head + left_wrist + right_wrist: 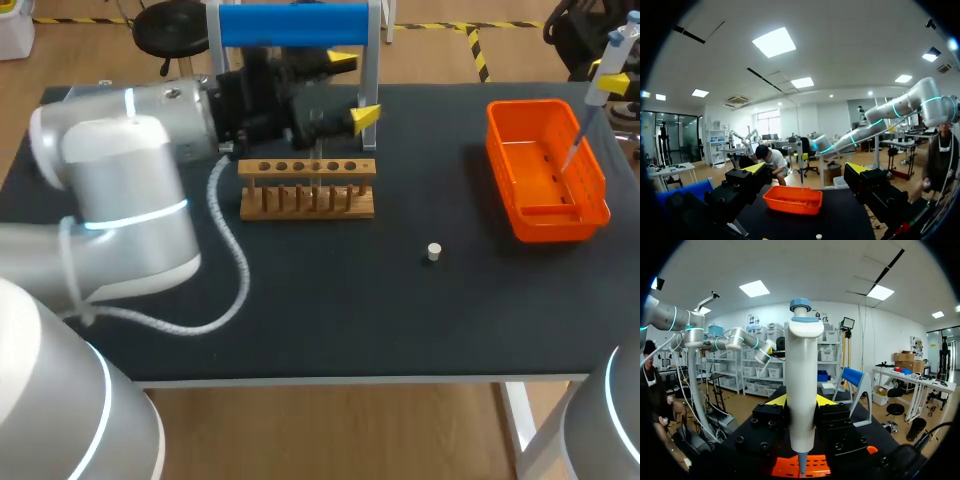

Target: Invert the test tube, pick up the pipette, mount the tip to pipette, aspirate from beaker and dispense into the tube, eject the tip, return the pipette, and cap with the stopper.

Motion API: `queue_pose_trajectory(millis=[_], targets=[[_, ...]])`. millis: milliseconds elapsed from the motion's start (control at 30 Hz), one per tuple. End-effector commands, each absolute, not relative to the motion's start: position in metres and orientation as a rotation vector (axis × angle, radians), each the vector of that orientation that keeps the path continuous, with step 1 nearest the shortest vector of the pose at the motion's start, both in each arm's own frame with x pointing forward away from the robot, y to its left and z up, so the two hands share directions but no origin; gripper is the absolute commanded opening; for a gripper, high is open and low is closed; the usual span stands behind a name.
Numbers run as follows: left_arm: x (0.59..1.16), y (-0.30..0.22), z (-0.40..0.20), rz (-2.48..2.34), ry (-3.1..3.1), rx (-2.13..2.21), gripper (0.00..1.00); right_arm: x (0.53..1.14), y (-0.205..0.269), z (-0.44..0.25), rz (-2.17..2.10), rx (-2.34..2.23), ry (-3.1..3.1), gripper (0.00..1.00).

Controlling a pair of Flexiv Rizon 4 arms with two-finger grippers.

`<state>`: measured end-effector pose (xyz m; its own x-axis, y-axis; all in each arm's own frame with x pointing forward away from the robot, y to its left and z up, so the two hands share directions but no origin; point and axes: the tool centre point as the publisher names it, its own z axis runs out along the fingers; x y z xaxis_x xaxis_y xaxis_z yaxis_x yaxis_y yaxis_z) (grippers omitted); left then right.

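My right gripper (801, 402) is shut on the white pipette (802, 380) with a blue cap and holds it upright. In the head view this pipette (603, 75) hangs at the far right, its thin lower end pointing down into the orange basket (590, 205). My left gripper (354, 88) is open with nothing between its fingers, just behind the wooden tube rack (307, 188). From the left wrist, that gripper (806, 172) faces the orange basket (772, 196). The small white stopper (433, 251) lies on the dark table between rack and basket. I see no beaker.
The blue-topped pipette stand (293, 25) rises behind the rack, close to the left gripper. A white cable (232, 265) loops across the table by the left arm. The bare dark table (400, 320) stretches to the front edge.
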<state>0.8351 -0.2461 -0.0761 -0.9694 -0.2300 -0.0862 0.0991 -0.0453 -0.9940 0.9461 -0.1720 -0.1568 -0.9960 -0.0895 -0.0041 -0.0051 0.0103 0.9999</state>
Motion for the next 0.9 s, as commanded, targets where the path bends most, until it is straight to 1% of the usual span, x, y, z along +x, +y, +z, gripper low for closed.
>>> queue_pose_trajectory(millis=[33,333,633,667,700,733,900], targets=[[0.863,-0.33,-0.058,-2.089,2.039,-0.14,1.0,0.946,-0.172,-0.156,-2.163,0.103,-2.193,0.0],[0.884,-0.413,-0.047,-2.153,2.108,-0.08,1.0,0.946,-0.172,-0.156,-2.163,0.103,-2.193,0.0],[0.884,-0.413,-0.047,-2.153,2.108,-0.08,1.0,0.946,-0.172,-0.156,-2.163,0.103,-2.193,0.0],[0.884,-0.413,-0.047,-2.153,2.108,-0.08,0.74,0.946,-0.172,-0.156,-2.163,0.103,-2.193,0.0],[0.884,-0.413,-0.047,-2.153,2.108,-0.08,0.42,0.946,-0.172,-0.156,-2.163,0.103,-2.193,0.0],[0.884,-0.413,-0.047,-2.153,2.108,-0.08,0.0,0.946,-0.172,-0.156,-2.163,0.103,-2.193,0.0],[0.884,-0.413,-0.047,-2.153,2.108,-0.08,0.0,0.946,-0.172,-0.156,-2.163,0.103,-2.193,0.0]])
